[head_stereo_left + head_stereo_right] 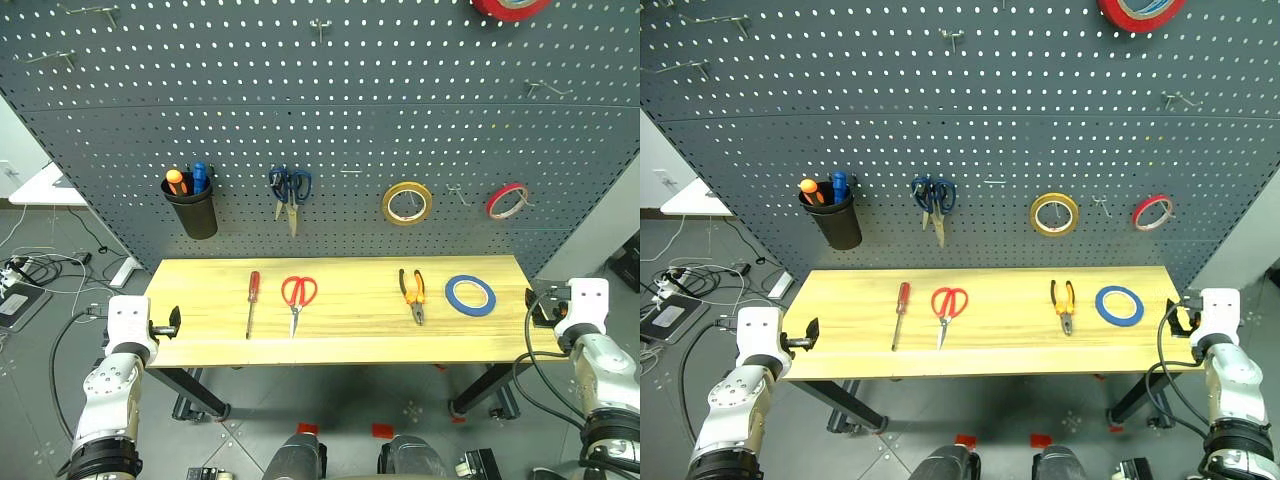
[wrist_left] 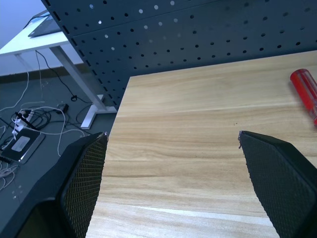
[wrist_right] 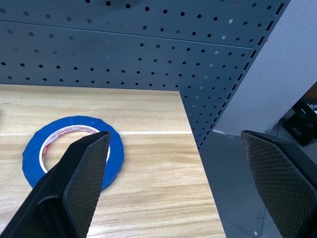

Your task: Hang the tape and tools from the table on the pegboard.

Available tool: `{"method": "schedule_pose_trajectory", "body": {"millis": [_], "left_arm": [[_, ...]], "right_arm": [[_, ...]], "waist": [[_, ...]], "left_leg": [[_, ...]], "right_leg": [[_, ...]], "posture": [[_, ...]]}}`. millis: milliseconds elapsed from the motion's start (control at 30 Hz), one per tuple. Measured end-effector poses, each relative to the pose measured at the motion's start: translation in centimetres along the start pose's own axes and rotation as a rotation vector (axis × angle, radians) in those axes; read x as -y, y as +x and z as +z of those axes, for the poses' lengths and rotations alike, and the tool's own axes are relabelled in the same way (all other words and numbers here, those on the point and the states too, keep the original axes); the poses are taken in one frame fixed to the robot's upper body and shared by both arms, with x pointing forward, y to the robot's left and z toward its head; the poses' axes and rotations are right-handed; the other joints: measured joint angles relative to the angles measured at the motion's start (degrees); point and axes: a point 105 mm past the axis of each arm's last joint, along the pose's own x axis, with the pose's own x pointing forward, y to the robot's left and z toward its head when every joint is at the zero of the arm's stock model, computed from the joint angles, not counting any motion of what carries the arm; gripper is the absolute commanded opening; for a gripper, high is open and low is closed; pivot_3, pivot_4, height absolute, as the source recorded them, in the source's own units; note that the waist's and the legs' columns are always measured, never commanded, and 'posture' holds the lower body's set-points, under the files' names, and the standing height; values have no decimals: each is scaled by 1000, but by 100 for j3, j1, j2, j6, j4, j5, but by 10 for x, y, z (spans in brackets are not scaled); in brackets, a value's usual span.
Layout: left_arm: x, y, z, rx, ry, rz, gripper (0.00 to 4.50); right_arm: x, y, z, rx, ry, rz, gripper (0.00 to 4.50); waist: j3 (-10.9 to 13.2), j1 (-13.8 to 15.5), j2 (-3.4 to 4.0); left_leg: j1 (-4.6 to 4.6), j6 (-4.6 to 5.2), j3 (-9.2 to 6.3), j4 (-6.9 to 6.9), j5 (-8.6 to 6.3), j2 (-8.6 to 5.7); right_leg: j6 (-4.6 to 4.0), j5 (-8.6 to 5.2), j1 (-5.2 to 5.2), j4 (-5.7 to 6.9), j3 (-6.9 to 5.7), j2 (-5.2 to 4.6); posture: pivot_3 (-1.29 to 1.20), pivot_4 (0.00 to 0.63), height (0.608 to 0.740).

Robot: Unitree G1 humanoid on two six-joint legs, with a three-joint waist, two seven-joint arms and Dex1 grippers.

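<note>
Fingers: left gripper [image 1: 172, 322] and right gripper [image 1: 534, 303] both spread wide, empty, at opposite ends of the table [image 1: 350, 345].
Table: pale wood, dark legs, grey floor [image 1: 250, 420] beneath. Lying flat, left to right, apart: red-handled screwdriver [image 1: 252, 302], red-handled scissors [image 1: 297, 298], orange-and-black pliers [image 1: 413, 293], blue tape [image 1: 470, 295].
Pegboard [image 1: 350, 110]: dark grey, behind table; carries black cup [image 1: 192, 212] of screwdrivers, dark-blue scissors [image 1: 290, 192], yellow tape roll [image 1: 407, 203], red tape roll [image 1: 507, 200].
Floor, left: cables, power strip [image 1: 125, 270].
</note>
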Motion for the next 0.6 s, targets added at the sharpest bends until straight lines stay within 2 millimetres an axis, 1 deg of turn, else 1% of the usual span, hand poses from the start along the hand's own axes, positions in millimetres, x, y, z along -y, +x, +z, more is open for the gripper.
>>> {"method": "schedule_pose_trajectory", "body": {"millis": [200, 433, 600], "left_arm": [[-6, 0, -6, -24, 18, 28, 4458], [-7, -1, -4, -9, 21, 32, 4458], [-10, -5, -7, -2, 1, 43, 4458]], "right_arm": [[-3, 0, 0, 4, 2, 8, 4500], [-10, 1, 2, 9, 5, 37, 4500], [-14, 0, 3, 13, 15, 66, 4500]], "waist": [[-4, -1, -1], [-12, 2, -4], [-19, -1, -5]], "left_leg": [[2, 0, 1, 0, 0, 0], [2, 0, 0, 0, 0, 0], [4, 0, 2, 0, 0, 1]], "right_leg": [[0, 0, 0, 2, 1, 0], [0, 0, 0, 2, 2, 0], [0, 0, 0, 3, 3, 0]], "posture": [[33, 26, 740], [37, 23, 740], [30, 23, 740]]}}
